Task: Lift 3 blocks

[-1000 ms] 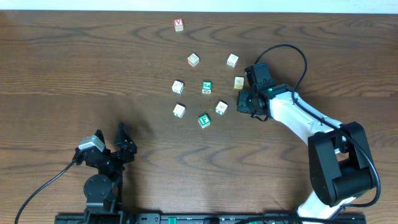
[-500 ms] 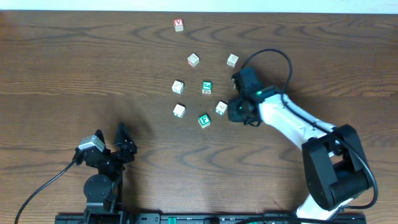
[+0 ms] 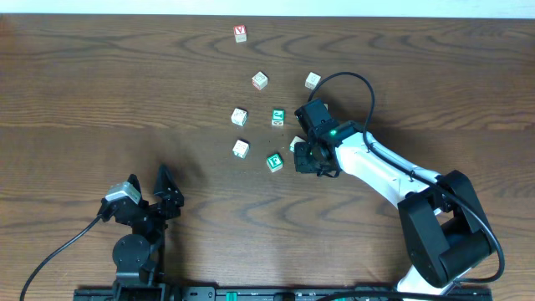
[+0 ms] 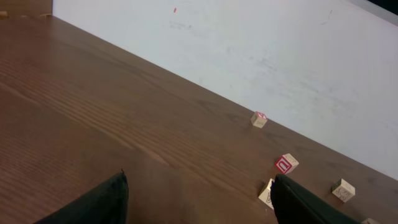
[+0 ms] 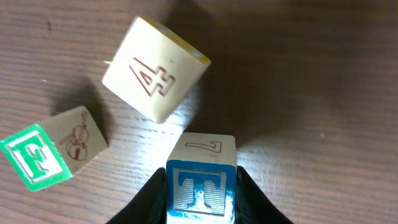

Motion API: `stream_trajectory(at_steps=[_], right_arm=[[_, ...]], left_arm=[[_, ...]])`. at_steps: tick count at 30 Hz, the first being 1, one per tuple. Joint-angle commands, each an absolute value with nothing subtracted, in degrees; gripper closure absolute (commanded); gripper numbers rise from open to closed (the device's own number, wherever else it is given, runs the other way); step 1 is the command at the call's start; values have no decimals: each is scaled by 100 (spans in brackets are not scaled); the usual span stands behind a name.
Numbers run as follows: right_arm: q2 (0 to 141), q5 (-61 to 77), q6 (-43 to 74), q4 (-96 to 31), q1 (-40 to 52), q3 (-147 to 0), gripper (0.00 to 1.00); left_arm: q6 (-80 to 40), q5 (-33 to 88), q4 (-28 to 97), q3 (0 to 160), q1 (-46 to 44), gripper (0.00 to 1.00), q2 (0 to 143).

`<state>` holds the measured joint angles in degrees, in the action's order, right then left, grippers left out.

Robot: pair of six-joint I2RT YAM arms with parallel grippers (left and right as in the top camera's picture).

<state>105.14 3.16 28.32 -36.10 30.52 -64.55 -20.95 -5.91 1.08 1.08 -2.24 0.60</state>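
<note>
Looking down from overhead, the left fingers (image 3: 164,177) sit between 8 and 9 o'clock on the tabletop (image 3: 84,84), spread wide with nothing between them and well apart from every block. The right fingers (image 3: 308,159) are over the cluster near the middle, just at 3 o'clock of the green F block (image 3: 274,161). The cream 4 block (image 3: 295,143) peeks out at their 11 o'clock edge. A second green block (image 3: 277,117) lies at 12 o'clock of the F block, and a red-lettered block (image 3: 241,33) stands alone toward 12 o'clock on the tabletop.

From the left wrist, both spread fingers (image 4: 102,202) frame the bottom edge. Beyond them, toward 1 o'clock, a red-marked block (image 4: 259,119) lies near the white wall (image 4: 249,43), with a red-faced block (image 4: 285,164) nearer.

From the right wrist, the fingers (image 5: 149,199) pinch the blue T block (image 5: 200,186) by its two sides at 6 o'clock of the frame. Whether it rests on the wood or hangs clear I cannot tell. The cream 4 block (image 5: 155,68) lies tilted at its 11 o'clock, just beside it. The green F block (image 5: 53,155) sits at its 9 o'clock, apart from both.
</note>
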Motion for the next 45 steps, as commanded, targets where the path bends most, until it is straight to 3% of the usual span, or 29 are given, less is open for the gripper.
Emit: stream_trajectory(at_steps=[1, 3, 6, 17, 20, 22, 24, 27, 33, 45], right_arm=[[10615, 285, 2952, -3752, 3096, -6368, 54], [10613, 285, 2952, -3728, 3096, -6368, 43], [10597, 287, 2950, -3726, 3096, -6370, 37], [10447, 285, 2418, -3715, 3072, -6735, 29], [10436, 285, 2300, -3820, 3074, -7063, 43], [10436, 285, 2300, -3977, 3074, -7391, 65], [10436, 285, 2303, -4040, 3074, -7616, 77], [10436, 213, 2311, -3935, 3074, -7778, 89], [10514, -469, 2370, -3454, 3074, -7776, 97], [11552, -530, 2484, -2801, 3070, -7778, 99]], left_arm=[[-2053, -666, 364, 23, -193, 26, 34], [-2053, -666, 366, 23, -193, 26, 34], [-2051, -666, 364, 23, -193, 26, 34], [-2053, -666, 364, 23, -193, 26, 34], [-2051, -666, 366, 23, -193, 26, 34], [-2053, -666, 366, 23, -193, 26, 34], [-2053, -666, 366, 23, -193, 26, 34], [-2053, -666, 366, 23, -193, 26, 34], [-2053, -666, 364, 23, -193, 26, 34], [-2053, -666, 366, 23, -193, 26, 34]])
